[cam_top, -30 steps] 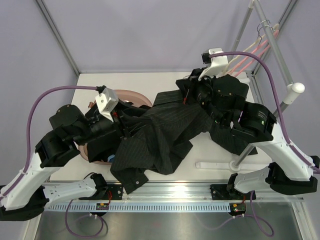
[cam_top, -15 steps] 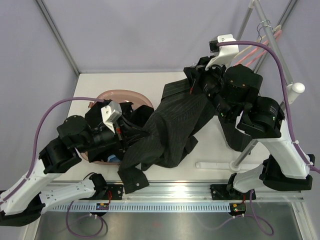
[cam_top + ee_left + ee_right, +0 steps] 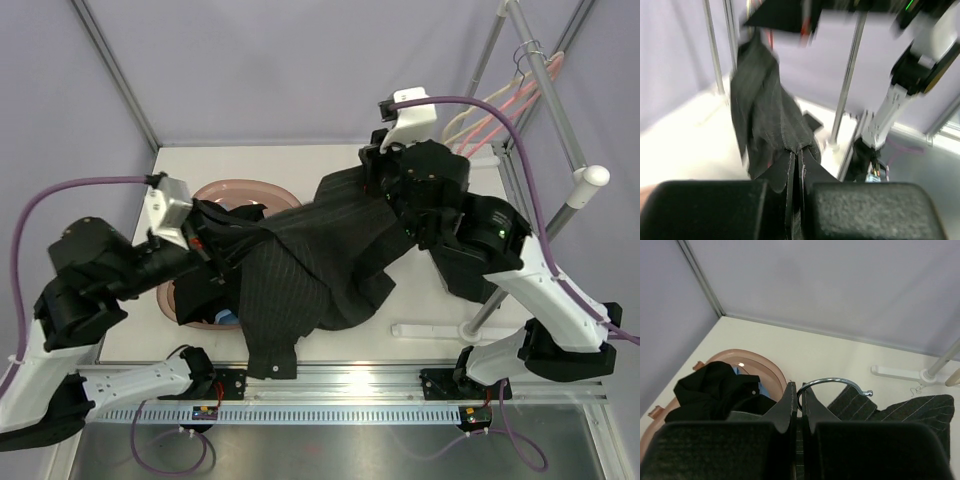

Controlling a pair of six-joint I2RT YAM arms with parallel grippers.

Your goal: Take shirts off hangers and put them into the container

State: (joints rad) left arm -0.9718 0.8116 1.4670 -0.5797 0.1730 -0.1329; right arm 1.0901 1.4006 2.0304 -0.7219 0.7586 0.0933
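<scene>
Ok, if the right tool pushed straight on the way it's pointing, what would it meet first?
The silver hanger hook, arching just beyond the tips of the right tool. Past it looks like bare table, though depth is hard to judge.

A robotics lab cell: plain lilac walls, metal frame posts, white table, aluminium mounting rail.
</scene>
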